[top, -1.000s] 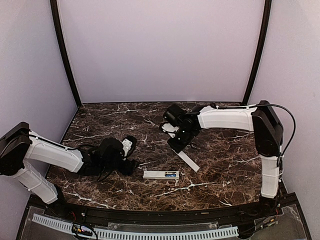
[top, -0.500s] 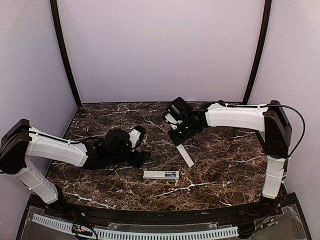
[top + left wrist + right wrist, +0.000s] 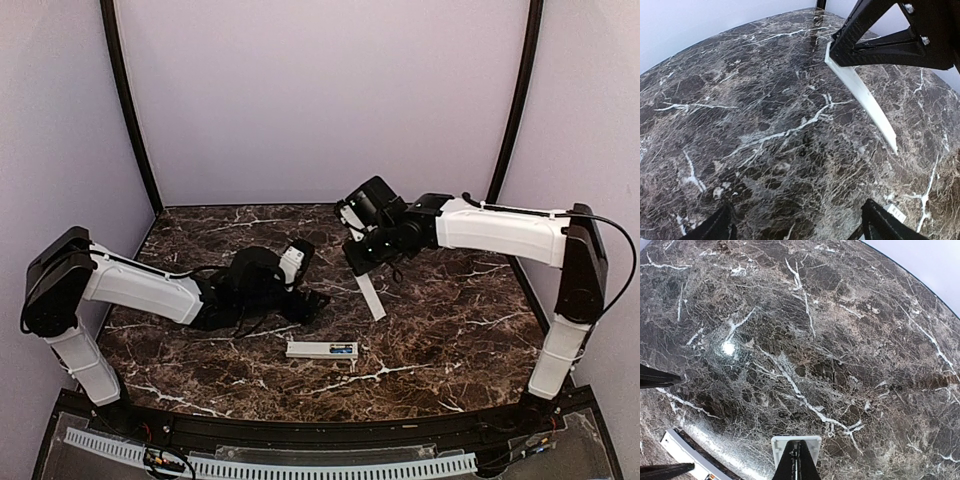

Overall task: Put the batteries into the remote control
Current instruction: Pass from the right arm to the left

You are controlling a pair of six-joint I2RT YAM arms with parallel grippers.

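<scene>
The white remote control lies flat near the table's front, with blue batteries showing in its open right end. My right gripper is shut on a thin white cover strip, which hangs slanted down toward the table behind the remote. In the right wrist view the strip's end shows on either side of the shut fingers, and the remote lies at the lower left. My left gripper is open and empty, low over the marble, left of the strip. A corner of the remote shows by its right finger.
Dark marble tabletop ringed by pale walls and two black corner posts. The right gripper's black body hangs close in front of the left wrist camera. A white slotted rail runs along the near edge.
My left arm has reached right toward the table's middle and its jaws have widened. My right arm has risen, carrying the strip farther from the remote.
</scene>
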